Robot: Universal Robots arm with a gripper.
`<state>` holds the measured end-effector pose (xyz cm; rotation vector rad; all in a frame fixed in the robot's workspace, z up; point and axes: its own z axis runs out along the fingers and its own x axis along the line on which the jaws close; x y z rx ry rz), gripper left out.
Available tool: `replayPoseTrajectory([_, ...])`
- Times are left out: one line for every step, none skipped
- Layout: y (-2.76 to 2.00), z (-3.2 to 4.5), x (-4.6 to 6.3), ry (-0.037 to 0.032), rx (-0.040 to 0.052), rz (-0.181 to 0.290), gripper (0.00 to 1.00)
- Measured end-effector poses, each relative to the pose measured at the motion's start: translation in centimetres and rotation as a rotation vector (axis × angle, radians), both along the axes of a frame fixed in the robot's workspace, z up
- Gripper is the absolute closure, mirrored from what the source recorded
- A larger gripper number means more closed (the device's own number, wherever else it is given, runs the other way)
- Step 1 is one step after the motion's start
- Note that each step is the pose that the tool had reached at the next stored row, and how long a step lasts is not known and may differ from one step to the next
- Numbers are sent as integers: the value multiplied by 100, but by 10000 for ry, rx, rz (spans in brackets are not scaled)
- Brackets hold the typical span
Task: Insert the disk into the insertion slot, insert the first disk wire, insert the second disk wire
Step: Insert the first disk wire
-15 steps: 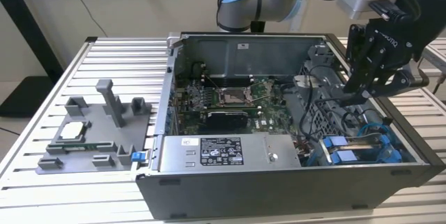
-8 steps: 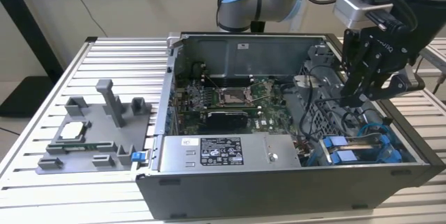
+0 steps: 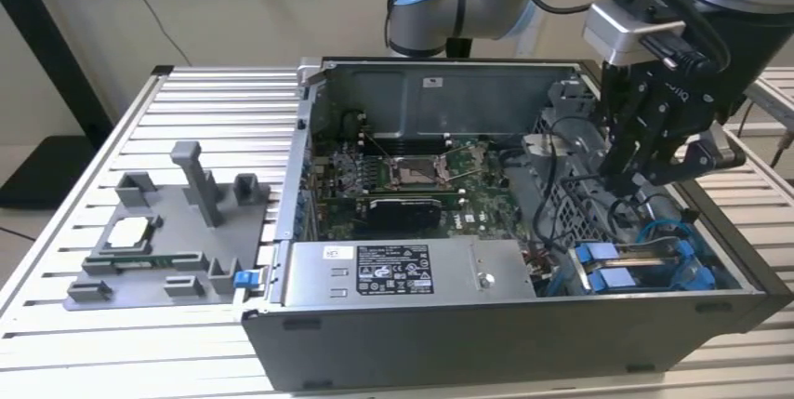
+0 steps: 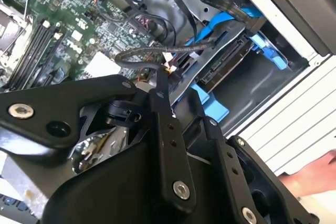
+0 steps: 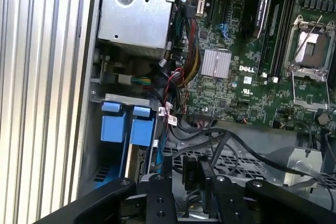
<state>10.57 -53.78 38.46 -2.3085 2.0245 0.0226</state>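
Computer case (image 3: 496,343): lies with its top open on the slatted tabletop (image 3: 211,92). The near wall and the wall on the exterior view's right form the corner that holds the slot (image 4: 260,85).
Power supply box (image 3: 397,271): sits against the near wall, just beside the slot, and limits sideways room there.
Disk (image 3: 608,278): lies in the slot in that near corner, with its blue end tabs turned toward the power supply box.
Progress: the disk step is judged done. A blue cable can be seen joined to the disk, so at least one wire step is judged done.
Wire bundle (image 5: 176,77): red and mixed strands lie near the blue tabs and are judged a snag risk.
Loose cables (image 5: 231,140): black runs cross the perforated cage between the disk and the hand.
Hand (image 3: 642,168): hangs over the cage, farther in than the disk and apart from it. The fingers are narrow and apparently clamp a black plug (image 5: 192,172).
Circuit board (image 3: 422,176): covers the case floor beyond the hand, with walls on all sides, so free room is judged to lie upward.
Part of a person (image 4: 315,174): is outside the case wall, over the tabletop.
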Motion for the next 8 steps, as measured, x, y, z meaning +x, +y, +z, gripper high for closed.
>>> replayPoseTrajectory([0, -2, -2, -21, 0, 11, 0])
replayPoseTrajectory([-1, -2, -4, -31, -1, 12, 100])
replayPoseTrajectory([-1, -3, -6, -39, 0, 13, 100])
replayPoseTrajectory([-1, -3, -9, -52, 7, 11, 100])
replayPoseTrajectory([-1, -4, -12, -65, 15, 12, 100])
replayPoseTrajectory([0, -4, -13, -77, 16, 13, 100])
replayPoseTrajectory([0, -6, -13, -86, 18, 14, 100])
replayPoseTrajectory([0, -6, -14, -93, 19, 14, 100])
